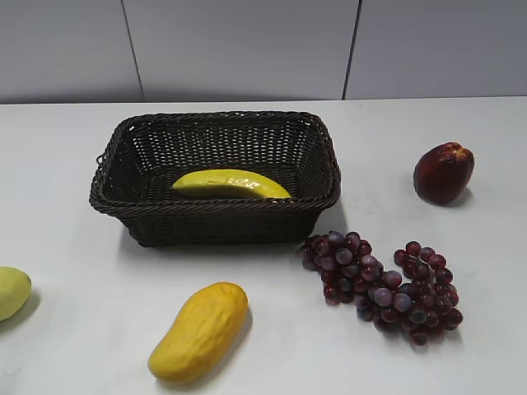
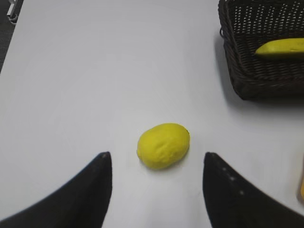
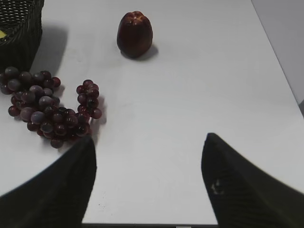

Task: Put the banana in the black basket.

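The banana (image 1: 230, 183) lies inside the black basket (image 1: 123, 193), along its front wall. It also shows in the left wrist view (image 2: 281, 47) inside the basket (image 2: 247, 71). A corner of the basket shows in the right wrist view (image 3: 19, 42). My left gripper (image 2: 156, 159) is open and empty, high over the table near the rounded yellow fruit (image 2: 163, 145). My right gripper (image 3: 148, 142) is open and empty above bare table. Neither gripper shows in the exterior view.
A mango-shaped orange-yellow fruit (image 1: 199, 331) lies in front of the basket. A pale yellow-green fruit (image 1: 11, 291) sits at the left edge. Purple grapes (image 1: 383, 288) (image 3: 47, 111) lie right of the basket. A dark red apple (image 1: 443, 172) (image 3: 135, 34) stands at the right.
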{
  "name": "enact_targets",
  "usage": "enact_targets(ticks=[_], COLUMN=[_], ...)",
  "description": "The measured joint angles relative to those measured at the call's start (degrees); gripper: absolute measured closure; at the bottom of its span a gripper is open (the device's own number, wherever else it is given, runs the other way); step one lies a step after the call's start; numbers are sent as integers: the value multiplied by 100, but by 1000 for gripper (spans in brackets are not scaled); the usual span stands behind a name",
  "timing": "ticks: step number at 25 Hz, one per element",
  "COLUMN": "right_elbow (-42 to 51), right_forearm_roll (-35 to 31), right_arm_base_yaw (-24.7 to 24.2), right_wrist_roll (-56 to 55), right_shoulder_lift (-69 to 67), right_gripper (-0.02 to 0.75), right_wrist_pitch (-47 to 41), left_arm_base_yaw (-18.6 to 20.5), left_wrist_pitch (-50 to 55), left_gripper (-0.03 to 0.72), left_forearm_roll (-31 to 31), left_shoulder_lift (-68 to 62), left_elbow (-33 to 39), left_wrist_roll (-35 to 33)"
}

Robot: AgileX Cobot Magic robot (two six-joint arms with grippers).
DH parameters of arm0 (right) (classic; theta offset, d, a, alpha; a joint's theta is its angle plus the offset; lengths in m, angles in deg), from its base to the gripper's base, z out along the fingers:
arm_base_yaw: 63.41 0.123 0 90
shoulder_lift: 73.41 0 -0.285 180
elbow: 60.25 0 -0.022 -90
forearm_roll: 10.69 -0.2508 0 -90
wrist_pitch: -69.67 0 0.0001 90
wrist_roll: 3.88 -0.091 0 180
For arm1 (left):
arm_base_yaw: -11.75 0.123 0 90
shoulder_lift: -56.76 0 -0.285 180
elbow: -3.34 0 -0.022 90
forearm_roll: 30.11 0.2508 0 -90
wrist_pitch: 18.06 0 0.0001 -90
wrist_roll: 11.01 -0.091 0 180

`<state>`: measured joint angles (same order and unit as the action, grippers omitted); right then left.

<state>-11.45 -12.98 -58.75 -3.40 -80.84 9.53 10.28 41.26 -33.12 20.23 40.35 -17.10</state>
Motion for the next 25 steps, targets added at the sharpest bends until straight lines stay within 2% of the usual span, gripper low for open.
enact_targets(ticks=[5,11,18,25], right_elbow=[0,0,0,0], right_forearm_roll=[0,0,0,0], right_arm_base_yaw=[0,0,0,0], right_wrist_roll=[0,0,0,0], right_shoulder_lift=[0,0,0,0], right_gripper=[183,183,183,183], right_wrist_pitch=[0,0,0,0], left_arm_base_yaw=[0,0,0,0], left_wrist_pitch=[428,549,402,321], left_gripper=[48,38,44,78], left_forearm_roll=[-7,-1,9,3], left_shoulder_lift=[1103,1859,1926,1926], left_elbow=[589,781,1148,1169], left_wrist_roll=[152,278,301,301])
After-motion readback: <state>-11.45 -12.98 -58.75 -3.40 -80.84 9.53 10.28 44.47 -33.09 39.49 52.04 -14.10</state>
